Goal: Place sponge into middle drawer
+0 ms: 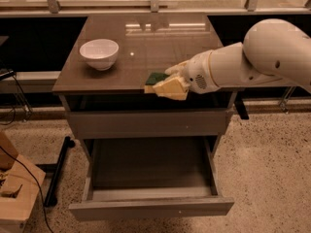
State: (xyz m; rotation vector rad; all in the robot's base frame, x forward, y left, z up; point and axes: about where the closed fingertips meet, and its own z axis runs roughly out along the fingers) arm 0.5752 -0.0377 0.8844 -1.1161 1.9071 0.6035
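Note:
The sponge [156,79], yellow with a dark green scrub layer, is held in my gripper [171,83] above the front edge of the cabinet top. The gripper's pale fingers are shut on it. My white arm [252,57] reaches in from the right. The middle drawer [150,178] is pulled wide open below, its grey-brown inside showing, straight under the sponge but well lower. The top-tier drawer [146,123] is shut.
A white bowl [99,53] stands on the cabinet top [146,42] at the left. A wooden object [14,188] and a black cable lie on the speckled floor at the left. A railing runs along the back.

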